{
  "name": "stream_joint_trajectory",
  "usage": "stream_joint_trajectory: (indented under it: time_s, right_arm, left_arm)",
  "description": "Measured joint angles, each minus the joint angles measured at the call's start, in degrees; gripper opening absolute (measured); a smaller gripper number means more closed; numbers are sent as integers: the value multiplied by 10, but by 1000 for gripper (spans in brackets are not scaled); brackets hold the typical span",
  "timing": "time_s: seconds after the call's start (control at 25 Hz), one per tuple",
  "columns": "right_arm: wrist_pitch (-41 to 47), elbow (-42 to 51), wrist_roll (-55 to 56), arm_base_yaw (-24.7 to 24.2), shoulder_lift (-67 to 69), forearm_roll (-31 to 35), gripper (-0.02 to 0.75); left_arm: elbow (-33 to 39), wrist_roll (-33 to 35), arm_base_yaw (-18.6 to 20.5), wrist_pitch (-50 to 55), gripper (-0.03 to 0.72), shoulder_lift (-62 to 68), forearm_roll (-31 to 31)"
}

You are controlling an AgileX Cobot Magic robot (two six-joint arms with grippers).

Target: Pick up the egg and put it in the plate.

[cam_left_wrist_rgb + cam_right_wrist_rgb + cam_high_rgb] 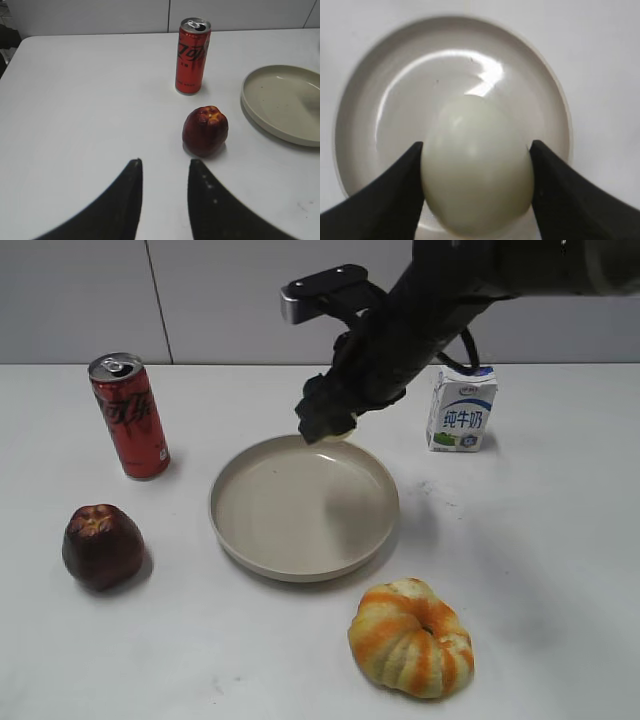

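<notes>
1. On the far left we see the red can (129, 416) standing upright, with the dark red apple (102, 546) nearer the camera on the white table (560, 540).
2. Our left gripper (165, 200) hangs low over bare table, jaws spread and holding nothing; the apple lies just beyond its tips.
3. In the middle sits the plate (304, 506), nothing lying in it.
4. Our right gripper (326, 418) hovers over the plate's far rim, jaws pinching the egg (477, 165), which is held above the dish.
5. Toward the right we see the striped bread (412, 637) in front and the milk carton (461, 408) behind.
</notes>
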Motion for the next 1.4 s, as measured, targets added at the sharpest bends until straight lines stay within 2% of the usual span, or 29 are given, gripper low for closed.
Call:
stream_joint_trajectory:
  time_s: [0.16, 0.32, 0.36, 0.6, 0.8, 1.16, 1.4]
  right_arm:
    - [-17, 0, -1, 4, 21, 6, 454]
    - [-15, 0, -1, 4, 39, 8, 622]
    - [-14, 0, -1, 4, 41, 9, 641]
    - [-3, -5, -1, 4, 41, 11, 656]
    - [84, -57, 62, -14, 41, -3, 656]
    - [310, -185, 106, -154, 42, -33, 617]
    - [341, -203, 115, -242, 42, -53, 594]
  left_arm:
    - [0, 0, 0, 0, 230, 0, 0]
    - [0, 0, 0, 0, 230, 0, 0]
    - [0, 0, 0, 0, 230, 0, 0]
    - [0, 0, 0, 0, 230, 0, 0]
    - [0, 0, 0, 0, 230, 0, 0]
    - [0, 0, 0, 0, 230, 0, 0]
    - [0, 0, 0, 0, 230, 0, 0]
